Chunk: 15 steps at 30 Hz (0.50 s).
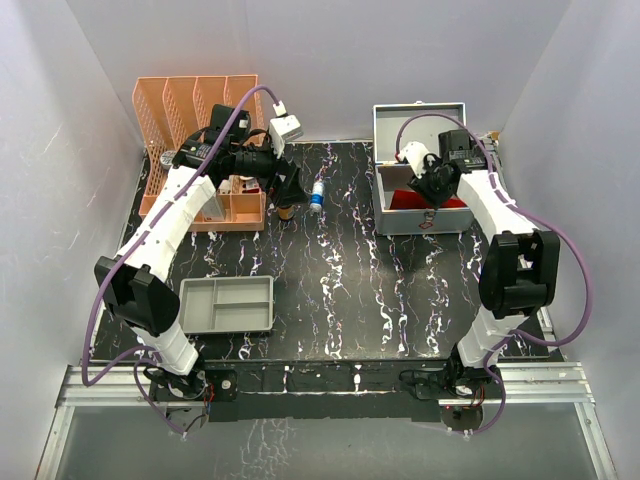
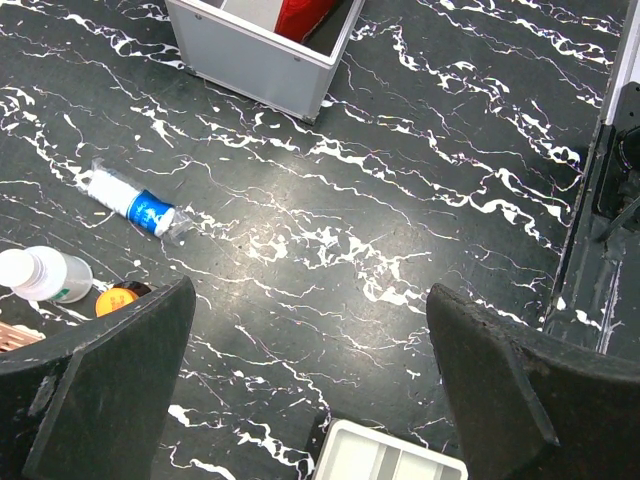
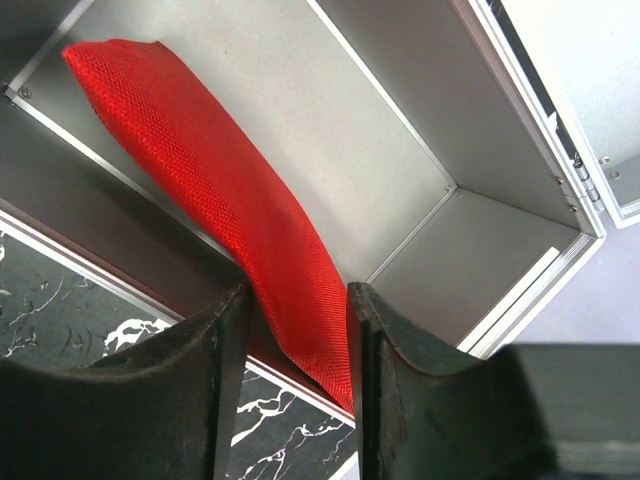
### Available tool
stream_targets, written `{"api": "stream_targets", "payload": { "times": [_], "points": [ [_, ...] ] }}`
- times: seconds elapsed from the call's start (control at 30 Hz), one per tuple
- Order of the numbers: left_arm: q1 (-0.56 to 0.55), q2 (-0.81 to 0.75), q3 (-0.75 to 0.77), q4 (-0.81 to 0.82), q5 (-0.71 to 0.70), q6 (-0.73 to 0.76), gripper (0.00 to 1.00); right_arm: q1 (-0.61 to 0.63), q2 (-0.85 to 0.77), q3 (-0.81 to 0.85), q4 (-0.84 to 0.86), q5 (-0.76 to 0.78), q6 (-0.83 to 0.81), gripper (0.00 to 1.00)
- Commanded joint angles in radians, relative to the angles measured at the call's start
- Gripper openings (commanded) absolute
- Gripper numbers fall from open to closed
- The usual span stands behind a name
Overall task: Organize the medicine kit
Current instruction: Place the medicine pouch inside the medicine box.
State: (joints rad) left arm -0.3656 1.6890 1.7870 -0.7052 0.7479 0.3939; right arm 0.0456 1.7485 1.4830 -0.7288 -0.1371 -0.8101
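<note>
Nearby, loose bottle (image 1: 317, 195), grey tray (image 1: 205, 312); red pouch (image 3: 250, 220) inside medicine kit (image 1: 420, 223)

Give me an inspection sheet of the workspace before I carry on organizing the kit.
Surface: black marbled table, no spills seen.
Job's things: medicine kit open, lid up; red pouch leaning inside it.
Clutter: blue-and-white packet lying mid-table; white bottle and orange round item by the orange organiser; grey tray, empty, near the left arm.
Grippers: left gripper open, holding nothing, over the table; right gripper flanks the red pouch, grip unclear.
Cables: purple cables loop along both arms, none seen snagged.
Surroundings: white walls on three sides; metal rail at the near edge.
</note>
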Motion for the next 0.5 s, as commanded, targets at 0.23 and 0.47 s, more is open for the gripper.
{"api": "stream_targets", "payload": {
  "times": [0.23, 0.47],
  "points": [
    [0.010, -0.005, 0.048, -0.019, 0.054, 0.017, 0.99, 0.006, -0.054, -0.092, 0.268, 0.126, 0.059, 0.60],
    [0.012, 0.004, 0.057, -0.023, 0.059, 0.020, 0.99, 0.008, -0.086, -0.123, 0.372, 0.129, 0.090, 0.71]
  ]
}}
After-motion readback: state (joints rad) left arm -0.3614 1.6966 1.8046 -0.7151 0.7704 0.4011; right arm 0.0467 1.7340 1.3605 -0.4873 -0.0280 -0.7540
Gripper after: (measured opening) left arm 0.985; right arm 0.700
